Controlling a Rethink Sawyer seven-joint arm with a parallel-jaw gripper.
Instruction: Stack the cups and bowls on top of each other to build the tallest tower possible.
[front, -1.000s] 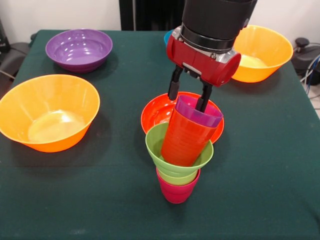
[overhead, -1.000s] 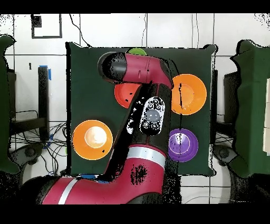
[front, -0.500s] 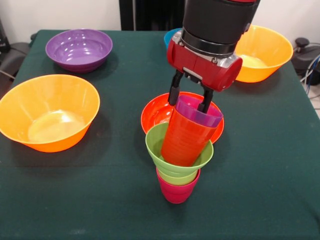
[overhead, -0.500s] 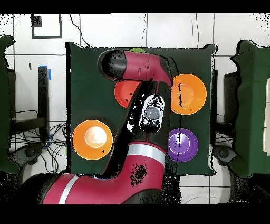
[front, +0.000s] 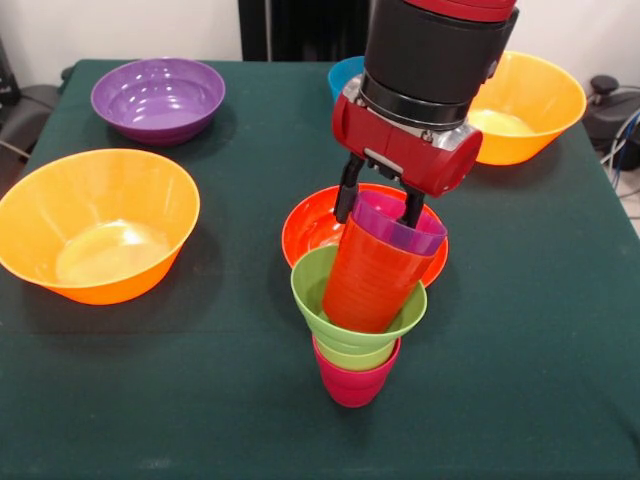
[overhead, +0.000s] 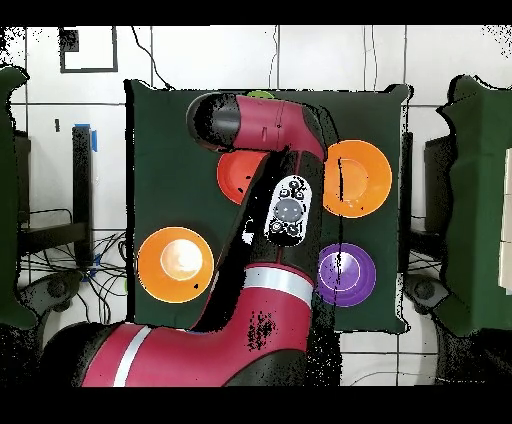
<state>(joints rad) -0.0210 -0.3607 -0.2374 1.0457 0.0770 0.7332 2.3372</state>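
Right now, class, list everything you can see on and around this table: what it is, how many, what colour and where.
Large bowls: two, orange, one at left, one at far right.
Purple bowl: one, far left.
Red-orange bowl: one, centre, behind the tower.
Blue bowl: one, far side, mostly hidden by the arm.
Tower: crimson cup at base, lime green pieces, tilted orange-red cup, purple cup inside.
Table: one, dark green cloth.
Gripper: one, red and black, fingers open, straddling the purple cup's rim.

- My tower (front: 362, 300) near the table's front edge: crimson cup, lime pieces, tilted orange-red cup, purple cup on top
- Bowls spread around it, upright
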